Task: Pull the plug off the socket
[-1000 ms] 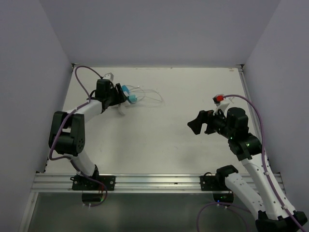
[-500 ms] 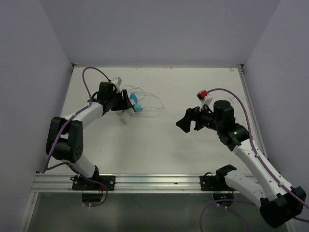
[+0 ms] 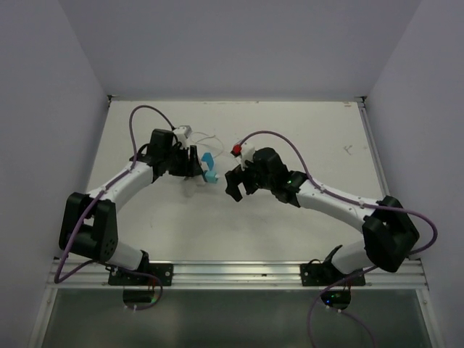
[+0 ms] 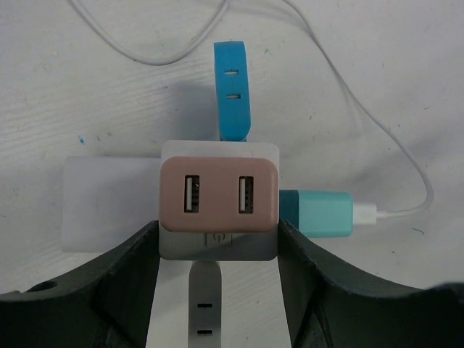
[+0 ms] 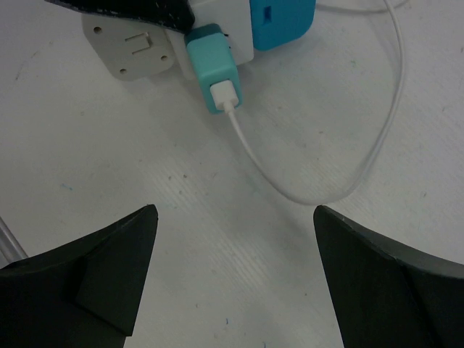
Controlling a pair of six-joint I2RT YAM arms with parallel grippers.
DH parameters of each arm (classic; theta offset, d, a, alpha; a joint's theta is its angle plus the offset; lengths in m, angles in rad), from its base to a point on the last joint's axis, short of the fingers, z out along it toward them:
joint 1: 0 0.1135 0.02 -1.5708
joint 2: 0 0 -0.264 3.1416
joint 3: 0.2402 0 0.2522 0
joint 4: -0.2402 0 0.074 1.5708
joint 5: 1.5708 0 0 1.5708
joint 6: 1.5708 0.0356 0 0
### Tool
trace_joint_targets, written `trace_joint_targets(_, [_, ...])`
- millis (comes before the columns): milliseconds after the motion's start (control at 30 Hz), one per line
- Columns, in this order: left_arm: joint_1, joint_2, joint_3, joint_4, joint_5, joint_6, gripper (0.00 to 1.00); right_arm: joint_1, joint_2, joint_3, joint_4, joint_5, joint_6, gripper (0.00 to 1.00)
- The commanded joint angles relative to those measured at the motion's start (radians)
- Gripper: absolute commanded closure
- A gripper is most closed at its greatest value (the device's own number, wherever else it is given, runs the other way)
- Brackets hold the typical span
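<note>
In the left wrist view the socket (image 4: 218, 205), a white cube with a pink two-port USB face, sits between the fingers of my left gripper (image 4: 217, 243), which is shut on its two sides. The plug (image 4: 317, 212) is a teal block seated in the socket's right face, and a white cable (image 4: 397, 156) runs from it. My right gripper (image 5: 235, 217) hangs open over bare table, just short of the plug (image 5: 214, 67). From above, the right gripper (image 3: 233, 187) is a little to the right of the plug (image 3: 211, 174) and the left gripper (image 3: 193, 164).
A blue flap (image 4: 233, 90) sticks out of the socket's far side and a grey strap (image 4: 204, 304) out of its near side. A flat white piece (image 4: 109, 203) lies at its left. The cable loops over the table (image 5: 362, 167). An aluminium rail (image 3: 217, 272) edges the front.
My right arm has swung left across the table, from the right side to just beside the plug. My left gripper has shifted a little to the right with the socket in it.
</note>
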Motion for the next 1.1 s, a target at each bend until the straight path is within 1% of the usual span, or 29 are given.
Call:
trace_joint_targets(0, [-0.002, -0.057, -0.002, 0.038, 0.052, 0.022, 1.0, 0.043, 0.074, 0.087, 0.16, 0.076, -0.067, 0.09])
trace_joint_targets(267, [-0.004, -0.034, 0.001, 0.046, 0.086, 0.019, 1.0, 0.08, 0.263, 0.244, 0.18, 0.051, -0.099, 0.13])
trace_joint_targets(433, [-0.005, -0.043, -0.002, 0.053, 0.091, 0.016, 1.0, 0.083, 0.339, 0.269, 0.187, 0.03, -0.1, 0.19])
trace_joint_targets(600, [-0.015, -0.054, -0.011, 0.073, 0.082, 0.013, 1.0, 0.081, 0.373, 0.262, 0.203, 0.005, -0.081, 0.24])
trace_joint_targets(767, [-0.028, -0.059, -0.033, 0.083, 0.057, 0.017, 1.0, 0.083, 0.39, 0.245, 0.226, -0.018, -0.068, 0.38])
trace_joint_targets(800, [-0.033, -0.06, -0.036, 0.083, 0.046, 0.016, 1.0, 0.083, 0.392, 0.243, 0.226, -0.019, -0.067, 0.42])
trace_joint_targets(900, [-0.036, -0.063, -0.04, 0.084, 0.034, 0.016, 1.0, 0.083, 0.395, 0.24, 0.223, -0.021, -0.073, 0.51])
trace_joint_targets(933, [-0.036, -0.066, -0.04, 0.083, 0.025, 0.016, 1.0, 0.083, 0.395, 0.24, 0.222, -0.021, -0.073, 0.57])
trace_joint_targets(967, [-0.036, -0.068, -0.042, 0.084, 0.022, 0.016, 1.0, 0.081, 0.395, 0.24, 0.213, -0.022, -0.074, 0.6])
trace_joint_targets(1033, [-0.036, -0.071, -0.042, 0.087, 0.019, 0.01, 1.0, 0.083, 0.393, 0.239, 0.205, -0.028, -0.079, 0.64])
trace_joint_targets(1067, [-0.036, -0.074, -0.044, 0.09, 0.019, 0.006, 1.0, 0.083, 0.393, 0.237, 0.2, -0.035, -0.079, 0.64])
